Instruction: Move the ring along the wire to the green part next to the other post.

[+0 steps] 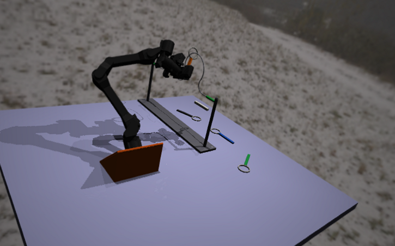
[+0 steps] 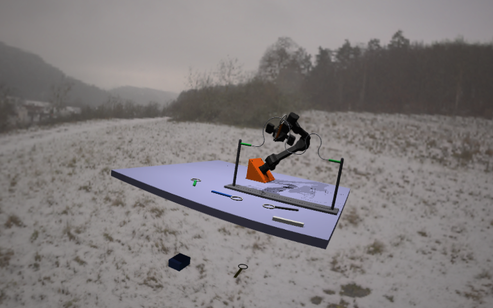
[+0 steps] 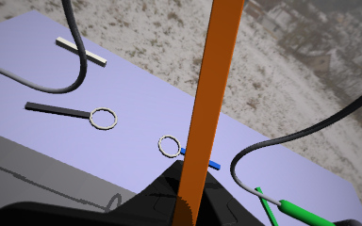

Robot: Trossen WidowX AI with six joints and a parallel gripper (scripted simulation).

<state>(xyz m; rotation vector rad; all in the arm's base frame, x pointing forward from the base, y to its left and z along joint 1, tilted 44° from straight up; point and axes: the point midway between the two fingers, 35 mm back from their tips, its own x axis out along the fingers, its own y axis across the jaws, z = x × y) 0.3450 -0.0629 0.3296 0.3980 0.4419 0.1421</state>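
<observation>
My gripper [image 1: 188, 68] [image 2: 278, 136] [image 3: 187, 169] is shut on the orange handle [image 1: 190, 61] [image 2: 279, 130] [image 3: 207, 94]. The handle points up from the fingers, slightly tilted, with its ring [image 1: 192, 47] above, near the top of the wire's first hump in the exterior view. The grey wire [image 1: 203, 65] [image 2: 264, 134] [image 3: 84, 61] appears to pass through the ring; whether they touch cannot be told. The ring is outside the wrist view. One green part [image 1: 210, 98] [image 2: 246, 144] [image 3: 306, 213] joins the left post [image 2: 237, 163] in the exterior view; the other [image 2: 334, 160] joins the right post [image 2: 337, 185].
The wire loops down close beside my gripper in the exterior view. On the table [image 1: 207, 207] lie rings with a black handle [image 1: 184, 112], a blue handle [image 1: 226, 138] and a green handle [image 1: 247, 159], plus a white bar [image 1: 200, 105]. An orange wedge [image 1: 137, 164] stands by the arm's base.
</observation>
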